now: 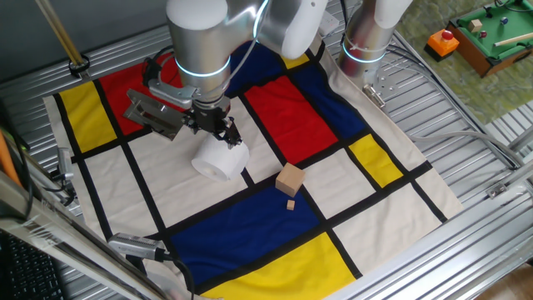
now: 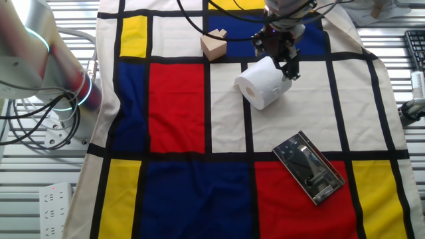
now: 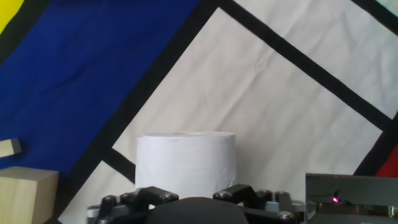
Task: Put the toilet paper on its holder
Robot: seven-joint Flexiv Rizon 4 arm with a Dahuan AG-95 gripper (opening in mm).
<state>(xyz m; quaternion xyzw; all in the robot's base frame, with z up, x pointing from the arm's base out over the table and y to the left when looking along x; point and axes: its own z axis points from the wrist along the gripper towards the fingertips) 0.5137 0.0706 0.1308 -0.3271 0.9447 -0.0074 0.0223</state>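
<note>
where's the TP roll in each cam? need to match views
One fixed view: toilet paper roll left of centre, under the end effector.
The other fixed view: roll upper right of centre.
Hand view: roll bottom centre.
Shared landmark: wooden block nearby.

We see our silver cylindrical arm (image 1: pixel 200 33) with glowing cyan joint rings, black cables trailing along it, black gripper (image 1: pixel 218 127) with small screws on its linkage.
</note>
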